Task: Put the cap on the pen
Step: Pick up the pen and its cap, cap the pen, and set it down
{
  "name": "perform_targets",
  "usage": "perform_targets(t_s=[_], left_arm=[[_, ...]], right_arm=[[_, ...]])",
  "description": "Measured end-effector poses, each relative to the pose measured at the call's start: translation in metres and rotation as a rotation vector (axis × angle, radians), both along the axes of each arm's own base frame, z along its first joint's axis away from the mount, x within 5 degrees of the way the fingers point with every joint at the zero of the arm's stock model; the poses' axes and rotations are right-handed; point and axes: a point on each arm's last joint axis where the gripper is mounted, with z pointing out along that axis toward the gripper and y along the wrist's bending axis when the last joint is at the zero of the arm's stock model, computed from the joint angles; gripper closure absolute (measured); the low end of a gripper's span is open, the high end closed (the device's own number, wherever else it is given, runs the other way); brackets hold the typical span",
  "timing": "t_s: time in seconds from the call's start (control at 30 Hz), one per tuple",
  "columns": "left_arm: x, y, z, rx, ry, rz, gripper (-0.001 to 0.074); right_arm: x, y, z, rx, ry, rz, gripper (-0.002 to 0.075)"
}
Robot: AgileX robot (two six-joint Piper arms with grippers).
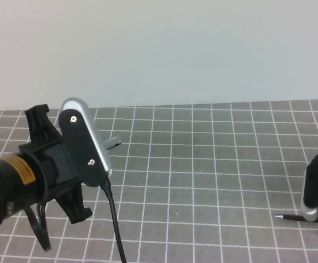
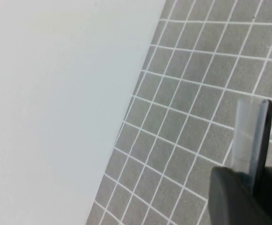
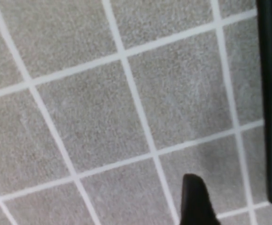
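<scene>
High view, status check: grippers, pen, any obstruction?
Left gripper raised, fingers shut on cap. Right gripper low over pen. Pen uncapped, flat on mat. No obstruction seen.

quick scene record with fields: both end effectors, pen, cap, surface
left end effector: raised over the left of the mat, shut on a pale grey piece, likely the pen cap
right end effector: low at the mat's right edge, directly over the pen
pen: dark, lying flat on the mat at the near right, tip pointing toward the robot's left, uncapped
surface: grey mat with a white grid, pale wall behind
task state: cap and pen far apart, pen not yet lifted
</scene>
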Motion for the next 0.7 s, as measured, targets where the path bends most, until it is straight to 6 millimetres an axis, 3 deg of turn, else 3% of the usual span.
perform_targets(t_s=[0.3, 0.7], left_arm=[[0.0, 0.0, -0.001, -0.024, 0.002, 0.012, 0.0734], [0.0, 0.0, 0.0, -0.029, -0.006, 0.013, 0.0734]], right_arm=[[0.003, 0.001, -0.018, -0.005, 0.045, -0.019, 0.0336], [0.009, -0.002, -0.018, -0.034, -0.021, 0.008, 0.0337]])
